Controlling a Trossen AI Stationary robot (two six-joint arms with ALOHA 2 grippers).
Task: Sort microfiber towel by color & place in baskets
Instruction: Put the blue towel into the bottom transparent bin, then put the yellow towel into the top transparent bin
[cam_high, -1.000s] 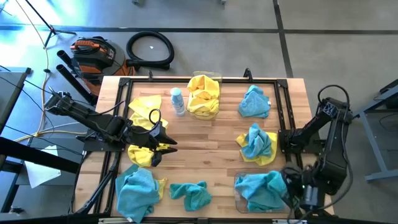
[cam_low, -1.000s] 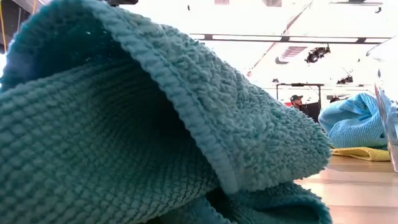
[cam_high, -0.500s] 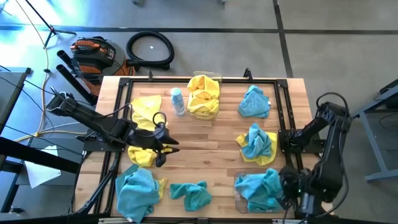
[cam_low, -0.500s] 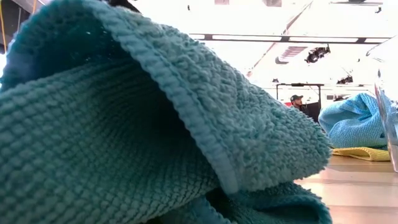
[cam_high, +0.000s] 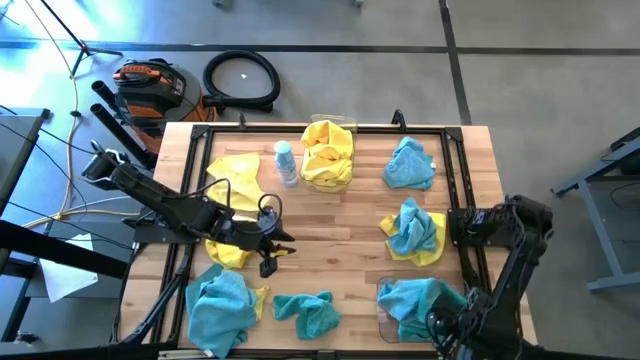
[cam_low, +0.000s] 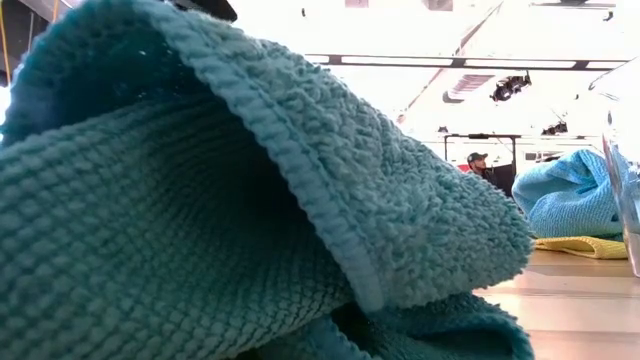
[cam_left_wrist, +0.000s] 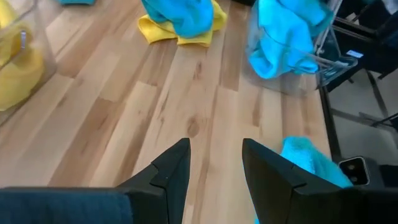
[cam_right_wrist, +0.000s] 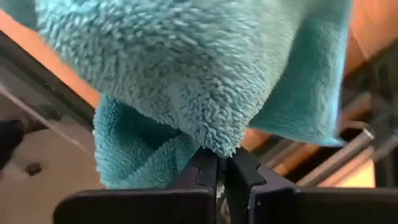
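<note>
A: Status? 
B: Partway. Yellow tub (cam_high: 330, 150) at top centre holds yellow cloth, blue tub (cam_high: 415, 305) at lower right holds blue.

A: Left on the bench (cam_high: 340, 230)? 
B: About six piles: two yellow at left, two blue at bottom left, two blue at right, some over yellow.

A: Claws? 
B: Left claw (cam_high: 272, 255) spread, empty, left of centre. Right claw (cam_right_wrist: 219, 171) pressed together, pinching a blue towel (cam_right_wrist: 205, 74) at the blue tub.

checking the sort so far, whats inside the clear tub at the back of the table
Crumpled bright yellow microfiber towels fill the clear plastic tub beside the small white-and-blue bottle. Whether anything lies beneath them is hidden.
</note>
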